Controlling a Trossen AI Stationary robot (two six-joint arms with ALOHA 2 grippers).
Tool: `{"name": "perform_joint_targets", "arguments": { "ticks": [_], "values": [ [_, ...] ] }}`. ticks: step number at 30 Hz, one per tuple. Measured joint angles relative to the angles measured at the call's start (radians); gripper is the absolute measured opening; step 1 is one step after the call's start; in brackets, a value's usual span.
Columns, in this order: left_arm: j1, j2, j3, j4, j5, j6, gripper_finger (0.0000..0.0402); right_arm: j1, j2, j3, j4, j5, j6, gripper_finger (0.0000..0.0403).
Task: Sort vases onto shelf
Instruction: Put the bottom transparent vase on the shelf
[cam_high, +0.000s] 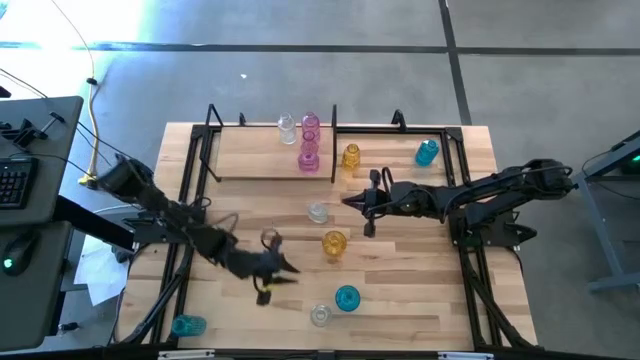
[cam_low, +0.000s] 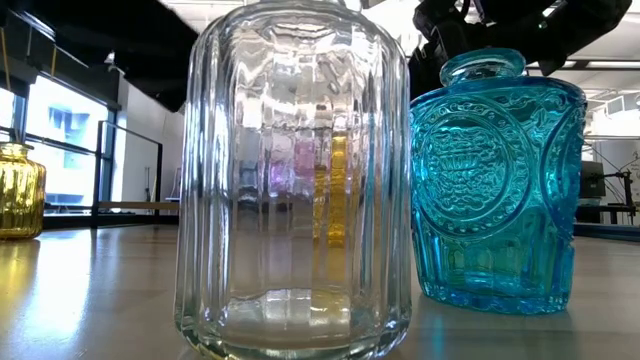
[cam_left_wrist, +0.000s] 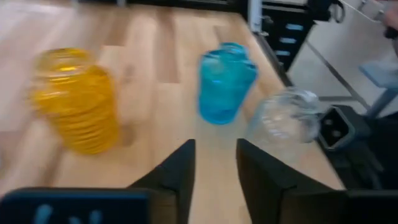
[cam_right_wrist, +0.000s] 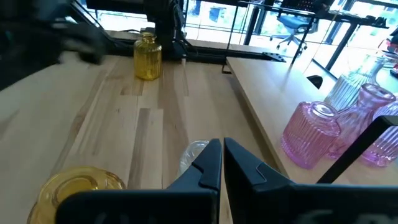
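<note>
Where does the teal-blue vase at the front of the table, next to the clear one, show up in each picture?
High view: the teal-blue vase stands near the table's front edge, about mid-width.
Low view: right of centre, close to the camera.
Left wrist view: ahead of the left gripper, between a yellow vase and a clear one.
Right wrist view: not in it.
Shared landmark: the clear vase beside it, in the low and left wrist views too.
</note>
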Motion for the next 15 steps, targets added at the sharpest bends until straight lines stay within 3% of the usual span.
{"name": "perform_joint_targets", "arguments": {
  "ticks": [8,15],
  "values": [
    [-0.019,0.212,0.215,0.002,0.031,0.038,0.0209,0.000,0.000,0.000,-0.012,0.000,0.044,0.0000],
    [-0.021,0.294,0.299,0.003,0.127,0.039,0.0242,0.024,0.000,0.000,-0.020,0.001,0.060,0.0000]
  ]
}}
